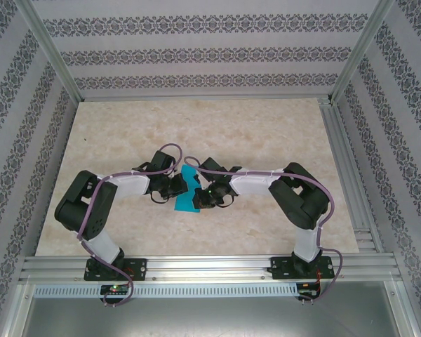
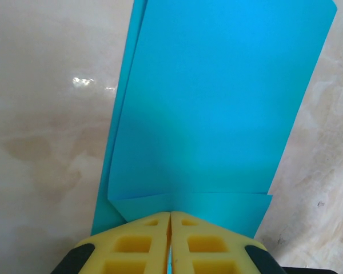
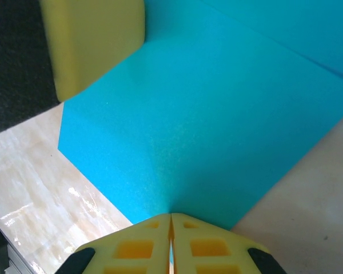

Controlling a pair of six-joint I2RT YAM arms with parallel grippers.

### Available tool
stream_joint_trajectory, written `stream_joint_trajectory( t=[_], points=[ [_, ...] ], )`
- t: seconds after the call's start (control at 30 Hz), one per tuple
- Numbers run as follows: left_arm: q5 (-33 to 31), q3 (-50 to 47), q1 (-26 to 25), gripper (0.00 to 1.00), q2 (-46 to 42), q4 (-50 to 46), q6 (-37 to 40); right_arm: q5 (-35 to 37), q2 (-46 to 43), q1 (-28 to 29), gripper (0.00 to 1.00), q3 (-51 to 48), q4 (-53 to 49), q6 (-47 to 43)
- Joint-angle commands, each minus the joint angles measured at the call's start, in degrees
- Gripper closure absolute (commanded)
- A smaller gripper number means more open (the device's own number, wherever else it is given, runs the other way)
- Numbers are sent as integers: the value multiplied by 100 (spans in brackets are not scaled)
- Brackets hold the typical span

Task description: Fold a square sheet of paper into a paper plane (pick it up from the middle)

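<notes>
While it is held from both sides, the part-folded paper (image 1: 187, 191) sits at the worktop's (image 1: 266, 126) centre. The left tool (image 2: 170, 216), at its 9 o'clock, and the right tool (image 3: 171, 217), at 3 o'clock, each pinch an edge. Likely light, limp and crease-prone; best gripped along doubled edges.

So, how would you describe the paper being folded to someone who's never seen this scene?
Find the beige marble-look table inside the patterned walls, then the spot near its middle where the left gripper and right gripper meet. Both grip the turquoise-blue paper, partly folded. It is the only blue thing on that pale surface.
</notes>
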Motion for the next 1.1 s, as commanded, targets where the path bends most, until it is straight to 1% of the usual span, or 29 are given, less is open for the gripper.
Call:
stream_joint_trajectory(
  t=[0.0,0.33,0.43,0.53,0.6,0.83,1.07],
  points=[
    [-694,-38,5,90,305,-341,-88,-76,-51,181,90,-256,-617,-219],
    [-719,-39,0,90,289,-351,-99,5,-287,211,90,-539,-712,-186],
    [-696,-39,-2,90,263,-348,-91,157,-555,194,90,-476,-679,-157],
    [-667,-57,5,90,245,-312,-82,376,-957,121,88,-399,-383,10],
    [-667,-56,4,90,241,-314,-82,467,-1033,71,87,-325,-164,129],
    [-632,-28,0,90,245,-316,-64,351,-300,96,88,231,81,237],
    [-618,-25,5,90,262,-298,-73,310,111,123,88,372,76,291]
  ],
)
